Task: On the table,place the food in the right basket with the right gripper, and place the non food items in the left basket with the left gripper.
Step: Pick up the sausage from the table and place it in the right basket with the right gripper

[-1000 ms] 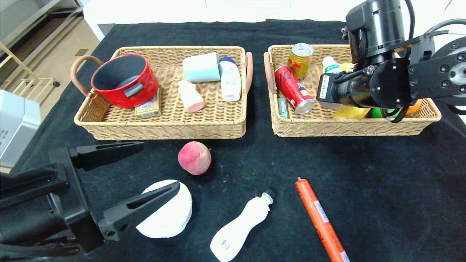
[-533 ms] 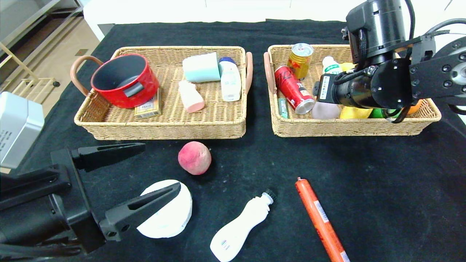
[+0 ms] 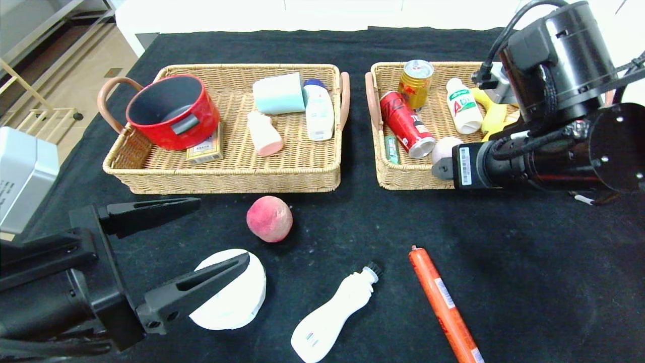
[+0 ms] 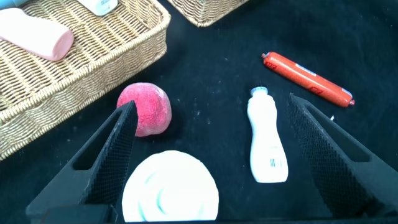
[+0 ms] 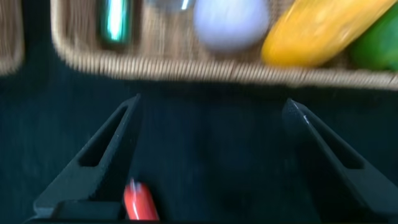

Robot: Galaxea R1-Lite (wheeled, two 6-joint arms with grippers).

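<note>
On the black table lie a peach [image 3: 269,219], a white round disc [image 3: 237,300], a white bottle [image 3: 330,316] and a red sausage [image 3: 443,305]. My left gripper [image 3: 222,229] is open and empty, hovering over the disc [image 4: 169,190], with the peach [image 4: 146,109] by one finger and the bottle [image 4: 266,143] by the other. My right gripper [image 5: 211,106] is open and empty above the table, just in front of the right basket [image 3: 403,181]. A pale round item [image 3: 446,148] lies in that basket near its front rim. The sausage tip [image 5: 140,202] shows below the right gripper.
The left basket [image 3: 221,180] holds a red pot [image 3: 171,111], a small box, a pink bottle, a mint block and a white bottle. The right basket holds a red can [image 3: 405,123], a gold can, a small white bottle, a banana and a green tube. A grey box [image 3: 22,176] stands at far left.
The right arm has pulled back from over the right basket toward its front rim. The pale round item now lies uncovered in the basket. The left arm has not moved.
</note>
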